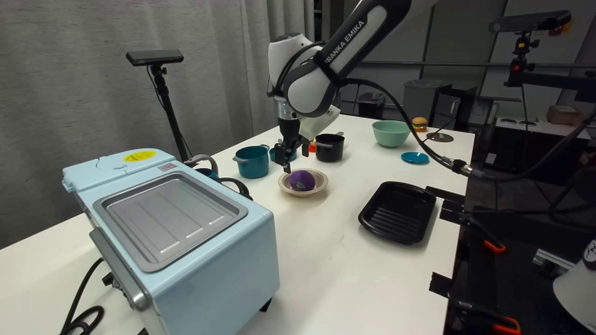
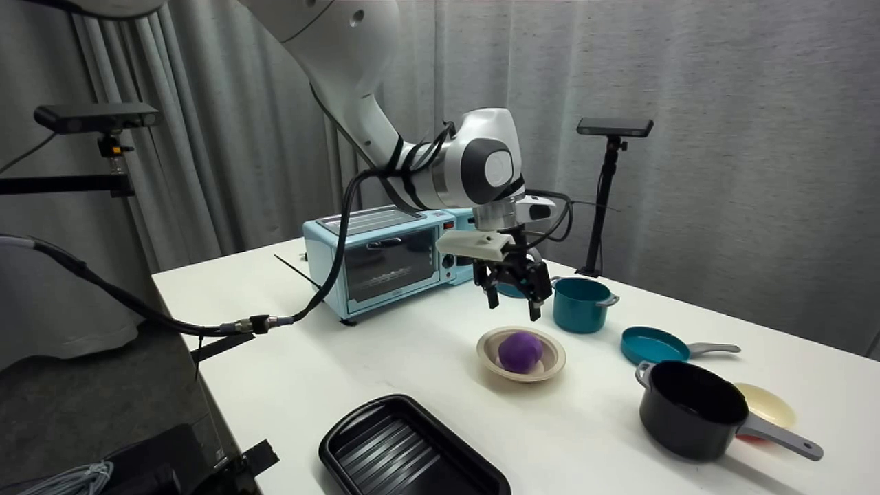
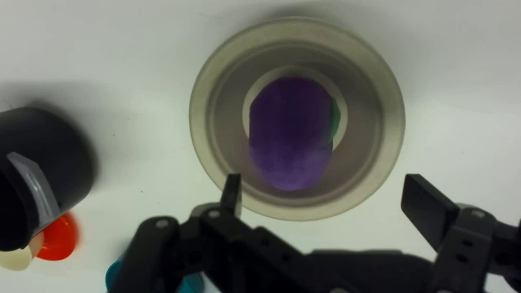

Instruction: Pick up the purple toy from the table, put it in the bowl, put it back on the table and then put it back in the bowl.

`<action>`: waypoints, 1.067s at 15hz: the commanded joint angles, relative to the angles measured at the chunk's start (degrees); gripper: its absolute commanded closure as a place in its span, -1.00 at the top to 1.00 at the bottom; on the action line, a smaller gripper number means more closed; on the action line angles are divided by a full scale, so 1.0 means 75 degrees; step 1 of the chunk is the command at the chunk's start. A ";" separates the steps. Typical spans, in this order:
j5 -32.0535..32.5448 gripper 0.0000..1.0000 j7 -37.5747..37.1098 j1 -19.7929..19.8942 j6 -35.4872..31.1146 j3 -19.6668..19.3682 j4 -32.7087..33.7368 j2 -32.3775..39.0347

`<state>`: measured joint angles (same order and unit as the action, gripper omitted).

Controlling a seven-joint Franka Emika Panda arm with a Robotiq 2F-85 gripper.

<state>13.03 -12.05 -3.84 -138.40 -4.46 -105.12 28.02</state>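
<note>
The purple toy point(image 1: 301, 180) lies inside the cream bowl point(image 1: 321, 181). The bowl stands upright on the white table point(image 1: 326, 260). The toy point(image 2: 520, 353) and bowl point(image 2: 487, 348) show the same way in an exterior view. In the wrist view the toy point(image 3: 291, 134), with a small green patch at its side, sits over the middle of the bowl point(image 3: 200, 118). My gripper point(image 3: 323, 179) is open with nothing between its fingers. It also shows in both exterior views point(image 1: 296, 162) point(image 2: 514, 309), above the bowl and toy and apart from them.
A teal pot point(image 2: 581, 306), a teal frying pan point(image 2: 650, 345) and a black saucepan point(image 2: 694, 412) stand near the bowl. A black tray point(image 1: 399, 211) and a light blue toaster oven point(image 1: 223, 260) are on the table. A green bowl point(image 1: 390, 134) is farther off.
</note>
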 commanded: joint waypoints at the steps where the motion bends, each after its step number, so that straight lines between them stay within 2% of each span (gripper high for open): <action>1: 0.0034 1.00 0.0007 -0.0001 -0.0027 -0.0112 -0.0074 0.0097; 13: 0.0016 1.00 -0.0036 -0.0035 0.0046 -0.0295 0.0483 0.1112; 14: 0.0012 0.50 -0.0038 -0.0034 0.0050 -0.0306 0.0526 0.1161; 15: -0.0003 0.47 -0.0010 -0.0021 0.0064 -0.0301 0.0566 0.1203; 16: -0.0030 0.35 0.0026 -0.0001 0.0085 -0.0290 0.0619 0.1234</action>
<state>13.04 -12.13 -3.75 -138.40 -6.22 -103.02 35.67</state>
